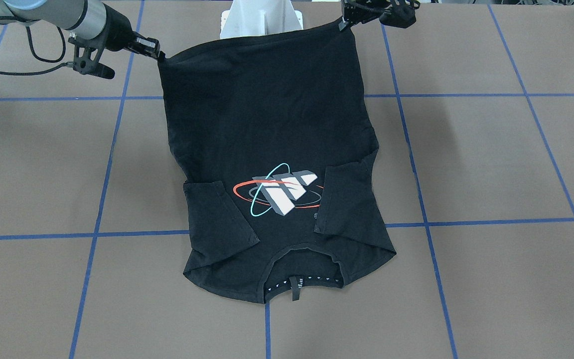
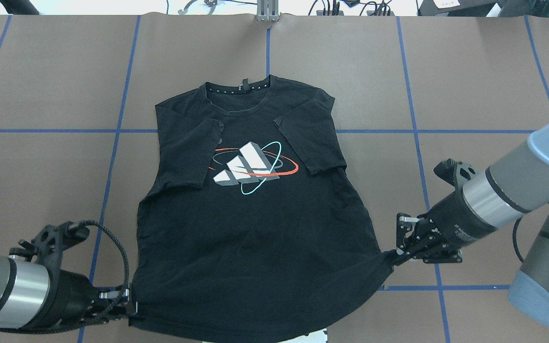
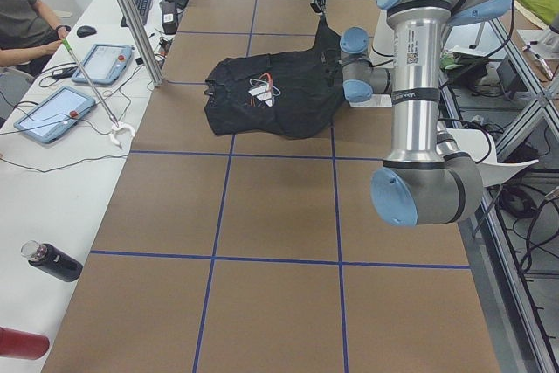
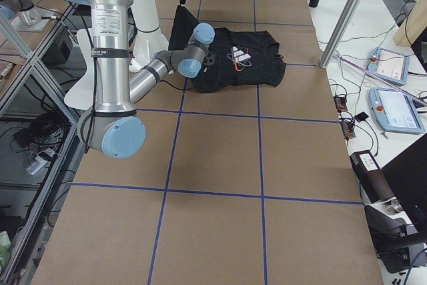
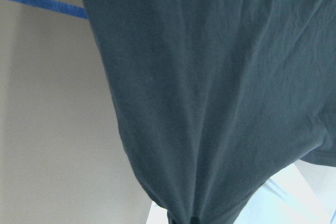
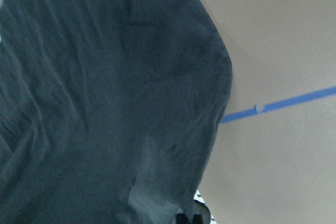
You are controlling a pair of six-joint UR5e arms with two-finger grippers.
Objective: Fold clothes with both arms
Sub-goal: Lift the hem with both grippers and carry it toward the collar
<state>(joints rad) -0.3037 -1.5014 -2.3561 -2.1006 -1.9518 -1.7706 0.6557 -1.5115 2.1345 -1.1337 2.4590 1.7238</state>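
Table brown, gridded in blue tape. Shirt at its centre, print side up, collar away from the robot, both sleeves folded in over the chest. We note the hem end raised off the table, stretched between left arm and right arm. Left gripper pinches one hem corner; right gripper pinches the other. Logo sits between the sleeves.

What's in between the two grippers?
The bottom hem of the T-shirt, stretched from the left gripper to the right gripper, each pinching a corner. The overhead view shows it.
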